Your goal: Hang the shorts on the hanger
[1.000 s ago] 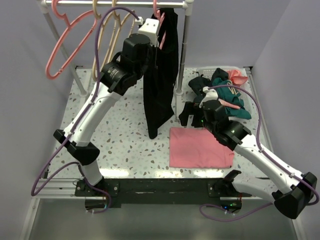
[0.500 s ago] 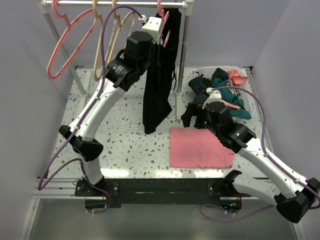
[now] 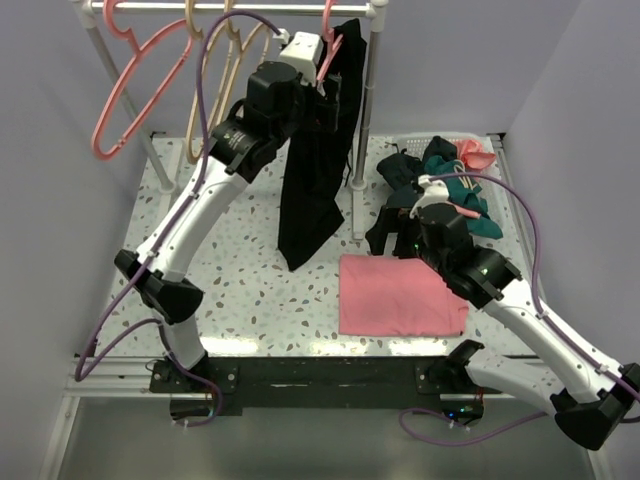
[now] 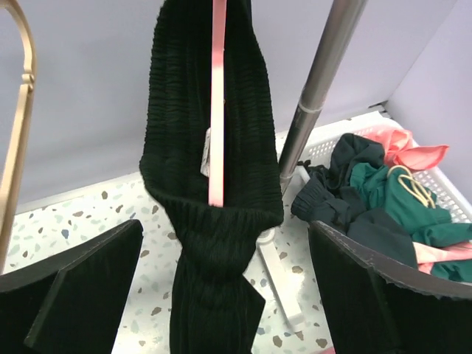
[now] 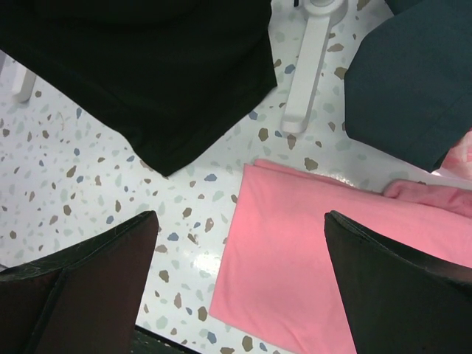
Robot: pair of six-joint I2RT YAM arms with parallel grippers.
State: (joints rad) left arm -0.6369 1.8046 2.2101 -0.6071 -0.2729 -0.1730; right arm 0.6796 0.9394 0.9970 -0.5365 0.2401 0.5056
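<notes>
1. The speckled table [image 3: 250,290] carried a clothes rack [image 3: 362,110] at its far side, with its rail across the top of the overhead view.
2. The left arm was raised to the rail. The left gripper [image 4: 225,228] faced the hanging garment from just in front, its fingers spread wide and closed on nothing.
3. The right arm reached low over the middle of the table. The right gripper [image 5: 242,217] hovered above the far edge of the pink cloth [image 5: 332,258], its fingers likewise wide apart and empty.
4. The shorts [image 3: 315,160] hung from the rail beside the right-hand post, folded over the hanger [image 4: 217,110], whose pink bar ran down the middle of the fold in the left wrist view. The black fabric fell in a long tapering drop towards the table; whether the lowest corner touched the surface could not be told.
5. The pink cloth lay flat on the table, near the shorts' lower end but apart from it.
6. A white basket [image 3: 486,142] at the far right held a heap of clothes, including a teal garment [image 3: 465,195].
7. A second pink hanger [image 3: 130,90] and tan hangers [image 3: 215,80] hung bare on the left part of the rail.
</notes>
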